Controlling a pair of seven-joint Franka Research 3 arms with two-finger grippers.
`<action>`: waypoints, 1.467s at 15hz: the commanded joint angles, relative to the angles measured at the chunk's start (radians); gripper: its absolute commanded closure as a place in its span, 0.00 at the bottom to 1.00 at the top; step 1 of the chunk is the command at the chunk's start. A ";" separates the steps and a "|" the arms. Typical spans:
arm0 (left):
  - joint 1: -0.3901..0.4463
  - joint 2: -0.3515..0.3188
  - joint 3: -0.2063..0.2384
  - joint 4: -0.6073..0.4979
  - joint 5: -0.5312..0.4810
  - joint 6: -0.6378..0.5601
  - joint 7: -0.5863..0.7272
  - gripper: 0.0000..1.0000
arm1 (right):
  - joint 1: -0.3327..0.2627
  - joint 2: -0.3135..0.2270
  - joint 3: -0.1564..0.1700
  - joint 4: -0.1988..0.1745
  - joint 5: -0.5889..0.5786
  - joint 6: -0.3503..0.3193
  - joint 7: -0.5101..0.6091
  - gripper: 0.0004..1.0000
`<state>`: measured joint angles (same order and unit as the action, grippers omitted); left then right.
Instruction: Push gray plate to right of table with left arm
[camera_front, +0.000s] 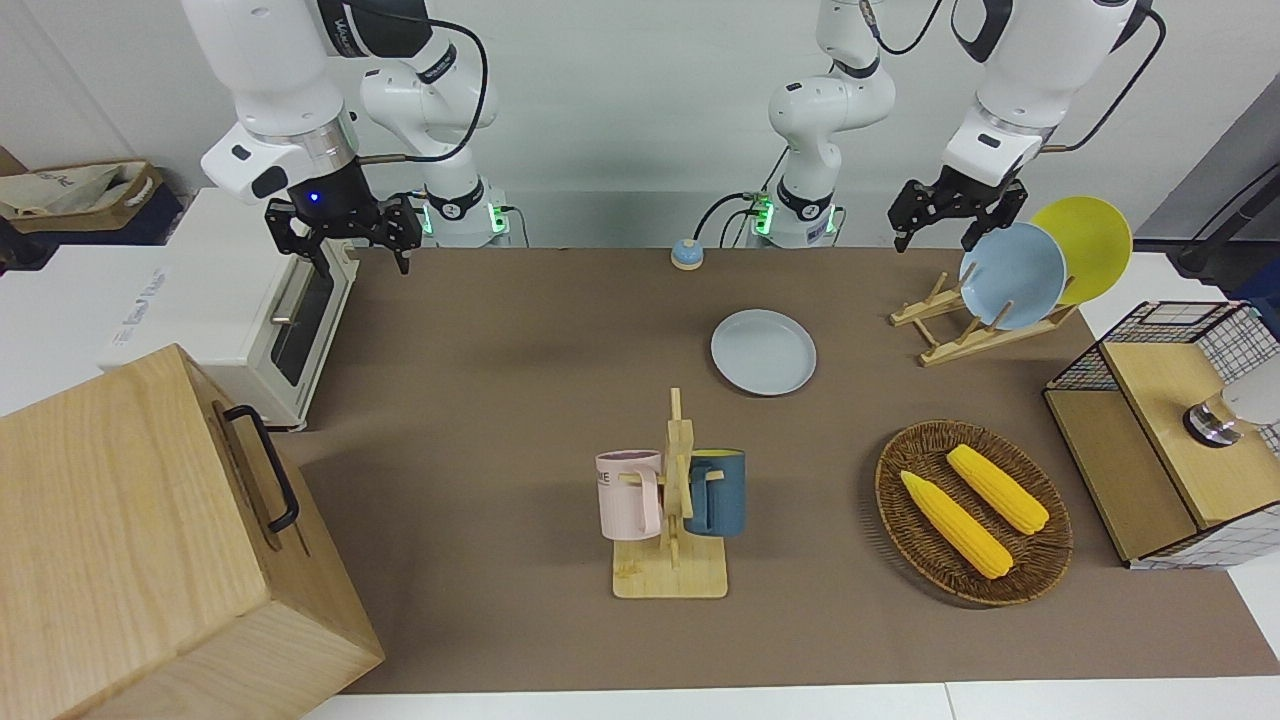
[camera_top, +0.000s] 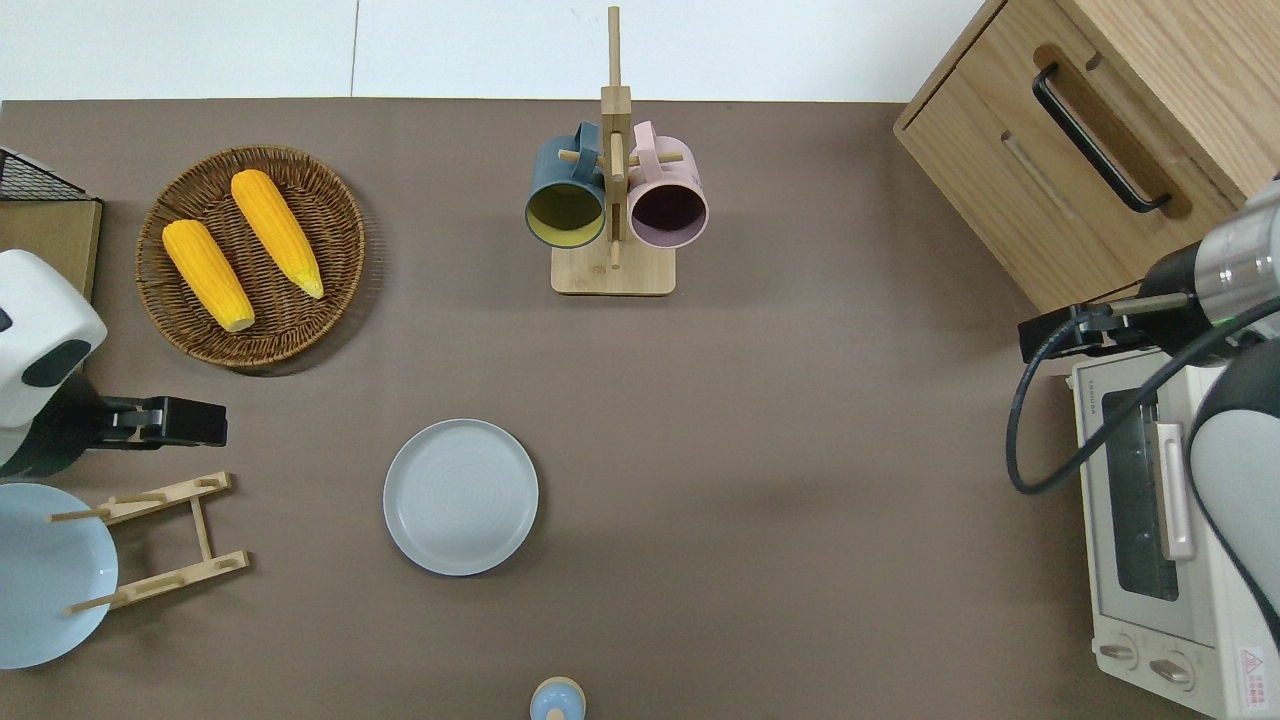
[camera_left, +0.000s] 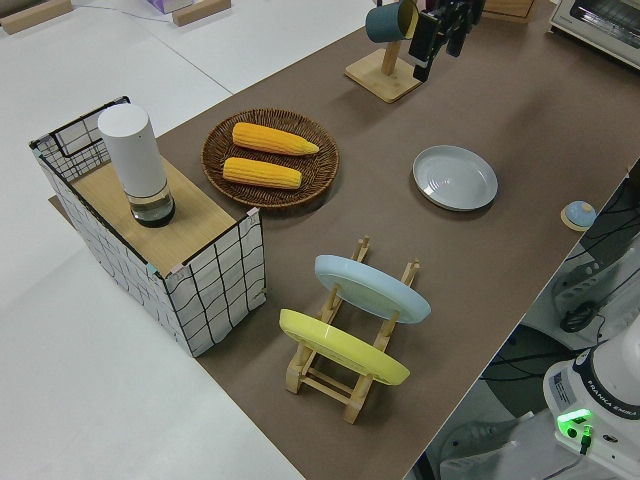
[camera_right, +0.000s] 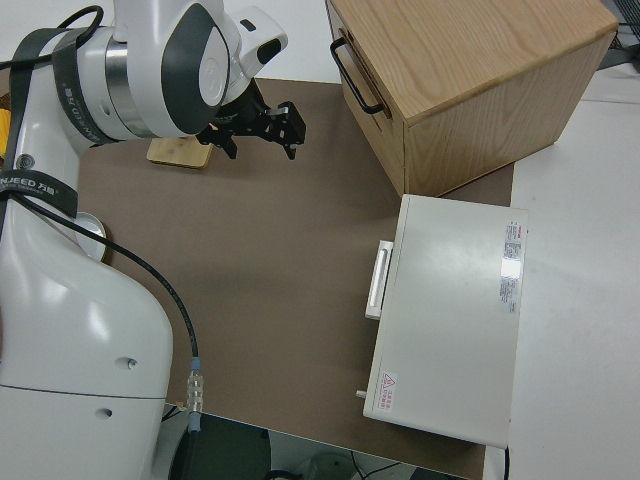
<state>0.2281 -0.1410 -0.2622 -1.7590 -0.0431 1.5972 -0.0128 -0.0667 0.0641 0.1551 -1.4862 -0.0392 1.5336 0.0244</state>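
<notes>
The gray plate (camera_top: 461, 497) lies flat on the brown tabletop (camera_top: 780, 450), nearer to the robots than the mug stand (camera_top: 613, 200) and beside the wooden plate rack (camera_top: 160, 540), which is toward the left arm's end. The left end effector (camera_front: 955, 212) hangs with its fingers spread, apart from the plate. The right arm is parked, its end effector (camera_front: 345, 228) also spread.

Gray plate (camera_top: 461, 497) lies flat on table (camera_top: 800, 450), nearer the robots than mug stand (camera_top: 613, 200), between plate rack (camera_top: 160, 540) and table centre; basket (camera_top: 250, 255) farther out.
</notes>
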 joint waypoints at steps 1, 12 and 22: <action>-0.010 -0.006 -0.011 -0.004 -0.006 0.013 -0.012 0.01 | -0.001 -0.006 0.000 0.001 0.007 -0.010 0.003 0.02; -0.027 -0.052 -0.018 -0.105 -0.015 0.010 -0.052 0.01 | -0.001 -0.006 0.000 0.001 0.007 -0.010 0.003 0.02; -0.062 -0.149 -0.018 -0.413 -0.093 0.271 -0.053 0.01 | -0.001 -0.006 0.000 0.003 0.007 -0.010 0.003 0.02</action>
<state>0.2033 -0.2098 -0.2905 -2.0149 -0.1098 1.7485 -0.0540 -0.0667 0.0641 0.1551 -1.4862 -0.0392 1.5336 0.0244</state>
